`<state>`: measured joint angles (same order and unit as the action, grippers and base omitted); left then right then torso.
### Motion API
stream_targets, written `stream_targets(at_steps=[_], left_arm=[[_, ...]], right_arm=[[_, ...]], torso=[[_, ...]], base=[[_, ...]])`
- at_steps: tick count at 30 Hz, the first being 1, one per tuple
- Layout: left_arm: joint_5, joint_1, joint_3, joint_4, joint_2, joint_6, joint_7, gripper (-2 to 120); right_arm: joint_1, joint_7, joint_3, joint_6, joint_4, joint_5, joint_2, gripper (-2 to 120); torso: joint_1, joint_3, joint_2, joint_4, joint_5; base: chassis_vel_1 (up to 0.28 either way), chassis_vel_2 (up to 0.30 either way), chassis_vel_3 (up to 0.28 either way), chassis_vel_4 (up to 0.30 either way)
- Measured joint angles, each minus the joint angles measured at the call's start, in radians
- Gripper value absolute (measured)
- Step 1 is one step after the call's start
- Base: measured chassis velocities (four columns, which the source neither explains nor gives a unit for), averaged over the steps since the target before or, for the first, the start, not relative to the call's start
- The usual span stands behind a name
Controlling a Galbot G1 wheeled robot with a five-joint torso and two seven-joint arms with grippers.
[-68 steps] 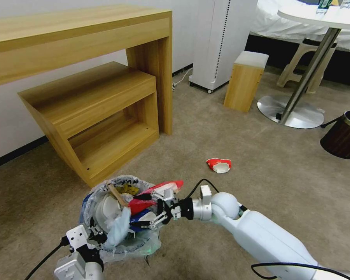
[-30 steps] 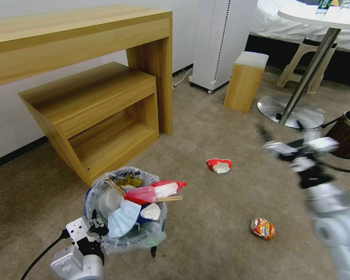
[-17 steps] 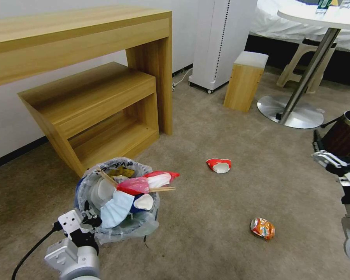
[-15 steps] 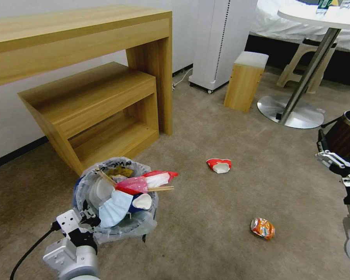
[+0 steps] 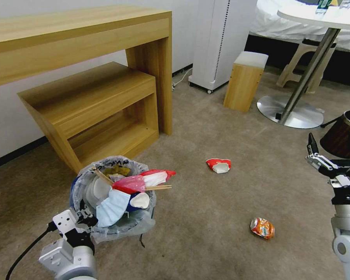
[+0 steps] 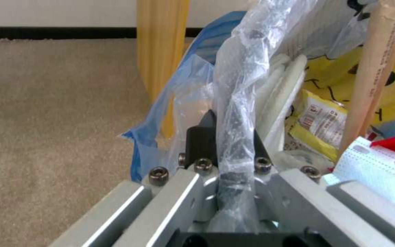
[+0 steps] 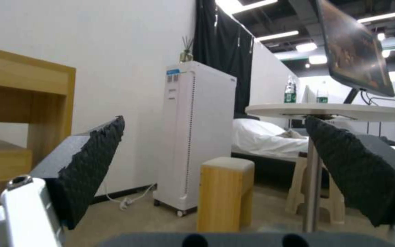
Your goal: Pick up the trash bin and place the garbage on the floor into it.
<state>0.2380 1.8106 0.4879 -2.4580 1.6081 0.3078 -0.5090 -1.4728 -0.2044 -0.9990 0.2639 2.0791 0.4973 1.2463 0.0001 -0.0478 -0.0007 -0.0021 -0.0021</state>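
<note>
Head view: the bin (image 5: 112, 202) sits low at about 8 o'clock, on or just above the floor (image 5: 206, 202), I cannot tell which, just in front of the wooden shelf (image 5: 97, 112). It is stuffed to the brim: a blue mask (image 5: 112, 207) droops over the near side, a red wrapper (image 5: 134, 183) and a wooden stick (image 5: 103, 175) poke out on top. The left gripper (image 5: 83, 217) is at the bin's near rim, at about 7 o'clock, clamped on the rim and bag. Out on the carpet a crushed red-white cup (image 5: 219, 165) lies near the centre, and an orange drink can (image 5: 263, 228) lies at about 5 o'clock, well apart from the bin. The right gripper (image 5: 319, 159) hangs in the air at 3 o'clock, near a dark brown bin (image 5: 344, 134), holding nothing.

Left wrist view: the two dark fingers (image 6: 201, 139) are closed tight on a fold of bag (image 6: 238, 103) over the blue rim, with no gap between them. The stick (image 6: 375, 75), a yellow wrapper (image 6: 319, 123) and the mask (image 6: 380, 175) crowd beside them inside the bin.

Right wrist view: the jaws stand wide apart and empty, ribbed pads (image 7: 92, 157) framing a white cabinet (image 7: 197, 137) and a small wooden stool (image 7: 225, 192) across the room.
</note>
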Motion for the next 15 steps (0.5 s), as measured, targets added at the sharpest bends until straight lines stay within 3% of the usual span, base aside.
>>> stream_targets(at_steps=[15], left_arm=[[-0.016,0.016,-0.001,-0.005,0.000,-0.014,0.005,0]], right_arm=[[0.004,-0.008,0.020,0.008,-0.003,-0.004,0.003,100]], torso=[[0.000,0.000,0.000,-0.0001,0.0001]], base=[[-0.035,-0.024,-0.027,-0.034]])
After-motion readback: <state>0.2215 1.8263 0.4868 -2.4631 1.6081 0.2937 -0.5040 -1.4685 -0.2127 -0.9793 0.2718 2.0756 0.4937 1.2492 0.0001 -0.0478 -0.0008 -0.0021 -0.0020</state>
